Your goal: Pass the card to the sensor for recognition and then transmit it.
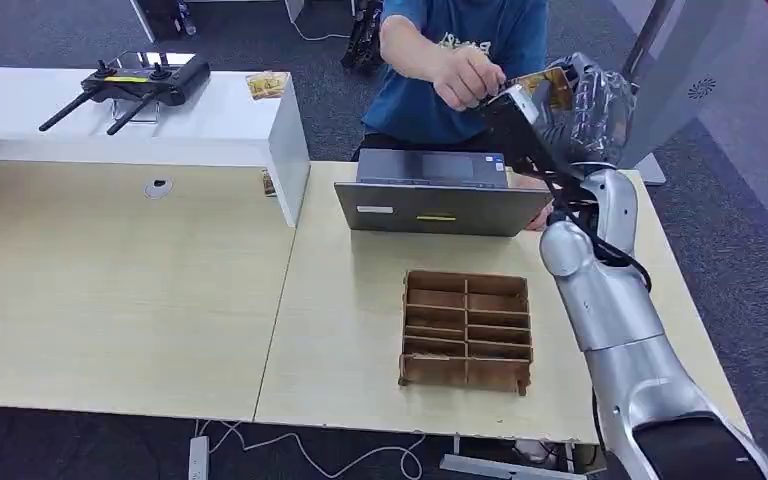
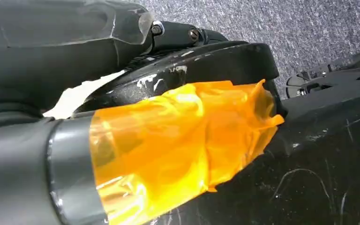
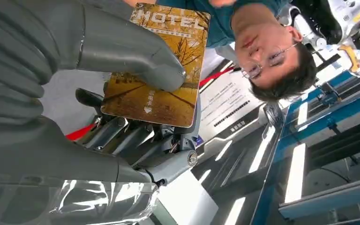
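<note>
Golden-yellow card [image 3: 157, 65]: a hotel card printed with autumn trees and the word HOTEL; it is held up high beyond the far edge of the table, in front of a person.
Card in head view [image 1: 550, 88]: only a yellow corner is seen, between the robot's right hand and the person's hand.
Right hand [image 3: 98, 93]: the card is pinched by it; the thick grey thumb [image 3: 136, 58] is pressed on the printed face and the darker fingers are laid behind the card. A clear plastic film is wrapped around the wrist.
Right arm [image 1: 610, 300]: silver, raised from the near right corner of the table up to the card.
Person's hand [image 1: 465, 75]: it is reached toward the card, at its edge; whether the card is already touched cannot be told.
Person [image 1: 460, 50]: a blue T-shirt is worn; the person is placed behind the table.
Sensor device [image 1: 440, 195]: an open laptop, seen from behind its lid, set on the table below the raised card.
Wooden organizer [image 1: 467, 330]: a brown tray with many compartments, placed nearer than the laptop.
Table [image 1: 110, 290]: light wood.
White shelf [image 1: 210, 125]: a black remote controller [image 1: 130, 85] is laid on it; another card [image 1: 266, 84] is near its right end.
Left hand [image 2: 122, 70]: dark parts are seen close, beside orange tape [image 2: 178, 140]; how its fingers are set cannot be told.
</note>
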Motion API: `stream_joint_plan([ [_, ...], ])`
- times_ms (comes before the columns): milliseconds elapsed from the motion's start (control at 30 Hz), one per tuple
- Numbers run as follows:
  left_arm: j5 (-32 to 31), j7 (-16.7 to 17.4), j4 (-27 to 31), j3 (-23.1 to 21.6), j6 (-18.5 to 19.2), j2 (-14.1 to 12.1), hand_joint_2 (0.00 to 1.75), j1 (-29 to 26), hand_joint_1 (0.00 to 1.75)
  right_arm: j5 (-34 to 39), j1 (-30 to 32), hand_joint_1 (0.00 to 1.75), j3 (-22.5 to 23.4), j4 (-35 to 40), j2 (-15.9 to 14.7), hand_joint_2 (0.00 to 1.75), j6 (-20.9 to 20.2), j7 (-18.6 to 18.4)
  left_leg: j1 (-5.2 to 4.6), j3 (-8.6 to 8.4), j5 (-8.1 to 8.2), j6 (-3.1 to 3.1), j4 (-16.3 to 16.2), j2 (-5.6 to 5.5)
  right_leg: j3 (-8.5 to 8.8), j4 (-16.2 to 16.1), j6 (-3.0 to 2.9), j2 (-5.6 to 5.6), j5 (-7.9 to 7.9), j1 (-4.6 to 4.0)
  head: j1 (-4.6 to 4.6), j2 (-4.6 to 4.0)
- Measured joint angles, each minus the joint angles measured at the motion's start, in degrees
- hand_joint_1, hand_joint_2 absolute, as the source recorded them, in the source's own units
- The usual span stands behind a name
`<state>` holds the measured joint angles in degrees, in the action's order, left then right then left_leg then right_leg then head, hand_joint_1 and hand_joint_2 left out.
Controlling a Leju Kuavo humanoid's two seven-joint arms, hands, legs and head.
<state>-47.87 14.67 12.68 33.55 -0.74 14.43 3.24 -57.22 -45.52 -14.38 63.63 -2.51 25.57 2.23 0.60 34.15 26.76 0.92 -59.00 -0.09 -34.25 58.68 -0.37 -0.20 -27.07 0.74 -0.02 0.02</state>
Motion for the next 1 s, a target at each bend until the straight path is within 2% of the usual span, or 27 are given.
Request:
stream_joint_plan([
  [167, -0.1, 0.0, 0.0, -0.1, -0.4, 0.0, 0.00, 0.0, 0.00, 5.6, 0.6, 1.75, 0.4, 0.8, 0.2, 1.75, 0.0, -0.4, 0.00, 0.00, 0.00, 0.00, 0.0, 0.00, 0.00, 0.0, 0.00, 0.01, 0.00, 0.00, 0.02, -0.02],
  [300, 0.1, -0.4, 0.0, -0.1, -0.9, 0.1, 0.00, -0.1, 0.00, 21.1, 1.1, 1.75, 3.3, 2.1, 1.1, 1.75, -3.7, 1.6, 0.00, 0.00, 0.00, 0.00, 0.0, 0.00, 0.00, 0.0, 0.00, 0.00, 0.00, 0.00, 0.02, -0.02],
  [433, 0.4, -0.4, 0.0, -0.1, -1.1, 0.1, 0.00, -0.1, 0.00, 26.2, 1.4, 1.75, 5.2, 2.8, 1.6, 1.75, -5.6, 2.3, 0.00, 0.01, 0.00, 0.00, 0.0, 0.00, 0.00, 0.0, 0.00, 0.01, 0.00, 0.00, 0.00, -0.02],
  [533, 1.2, -0.3, 0.0, -0.1, -1.3, 0.1, 0.00, -0.1, 0.00, 41.0, 1.3, 1.75, 7.7, 2.6, 2.0, 1.75, -9.6, 3.1, 0.00, 0.01, 0.00, 0.00, 0.0, -0.02, -0.01, 0.0, 0.00, -0.03, 0.00, 0.00, 0.02, -0.02],
  [633, 2.0, 0.2, 0.0, 0.2, -1.3, 0.1, 0.00, 0.0, 0.00, 51.9, 1.2, 1.75, 9.9, 1.5, 2.0, 1.75, -12.6, 3.9, 0.00, 0.01, 0.00, 0.00, 0.0, -0.02, 0.00, 0.0, 0.00, -0.04, 0.00, 0.00, 0.00, -0.02],
  [800, 2.8, 0.8, 0.0, 0.8, -1.3, 0.1, 0.00, 0.2, 0.00, 57.9, 1.2, 1.75, 11.6, 0.1, 1.2, 1.75, -12.3, 4.7, 0.00, 0.01, 0.00, 0.00, 0.0, -0.01, -0.01, 0.0, 0.00, -0.01, 0.00, 0.00, 0.00, 0.00],
  [1000, 3.5, 1.4, 0.0, 1.8, -1.1, 0.1, 0.00, 0.5, 0.00, 59.3, 1.2, 1.75, 11.7, -0.8, 0.3, 1.75, -12.2, 4.9, 0.01, 0.01, 0.00, 0.00, 0.0, 0.00, -0.03, 0.0, 0.00, -0.01, 0.00, -0.01, 0.02, 0.00],
])
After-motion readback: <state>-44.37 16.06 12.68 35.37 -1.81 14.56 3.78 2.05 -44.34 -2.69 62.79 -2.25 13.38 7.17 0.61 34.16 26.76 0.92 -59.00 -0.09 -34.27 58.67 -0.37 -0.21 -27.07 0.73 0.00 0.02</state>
